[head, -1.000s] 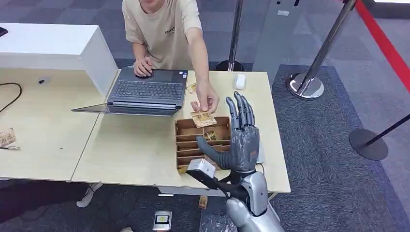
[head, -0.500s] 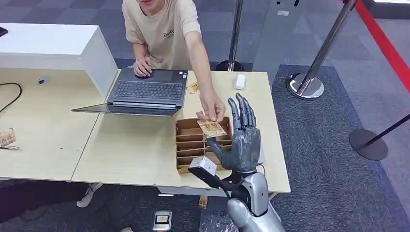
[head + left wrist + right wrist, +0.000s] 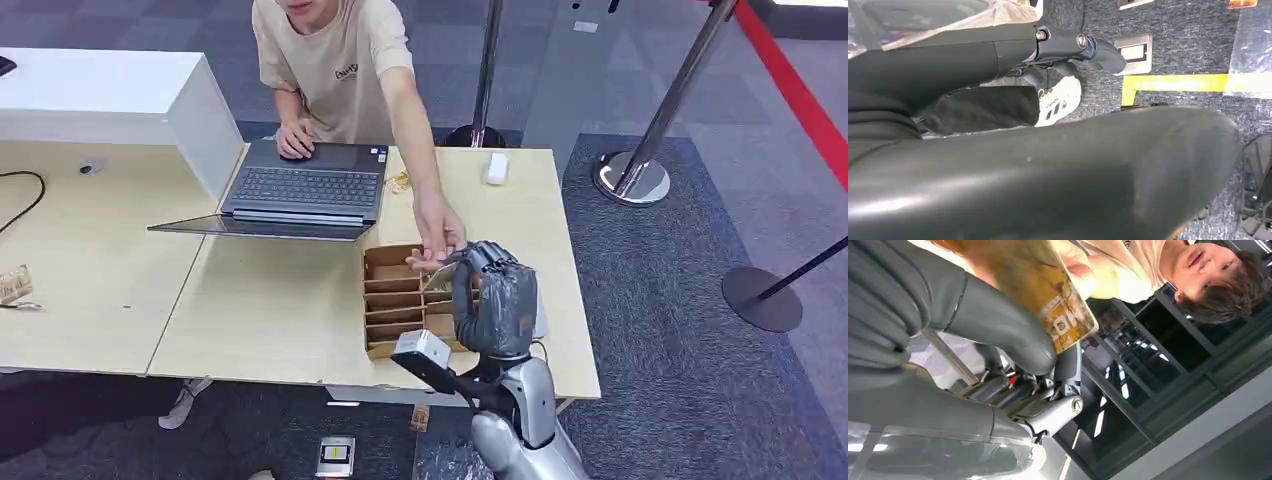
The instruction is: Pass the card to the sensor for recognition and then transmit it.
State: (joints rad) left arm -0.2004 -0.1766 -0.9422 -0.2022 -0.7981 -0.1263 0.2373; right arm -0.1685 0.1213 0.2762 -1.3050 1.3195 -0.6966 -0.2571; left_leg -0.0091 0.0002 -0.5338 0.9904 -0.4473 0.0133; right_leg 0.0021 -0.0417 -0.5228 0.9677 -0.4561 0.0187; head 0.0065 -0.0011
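A person's hand [image 3: 437, 238] reaches across the desk [image 3: 280, 300], past an open laptop [image 3: 300, 190], to the right robot hand [image 3: 492, 300], which hangs over a brown slotted box [image 3: 390, 295]. That robot hand's fingers [image 3: 490, 262] are curled around the card [image 3: 1048, 295], with the person's fingers touching it. The card's long axis runs from the palm out toward the person; its facing cannot be told.

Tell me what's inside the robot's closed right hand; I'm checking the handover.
The right hand has its fingers curled around a tan card with printed lettering, the person's hand at its far end. The thumb hides part of the card.
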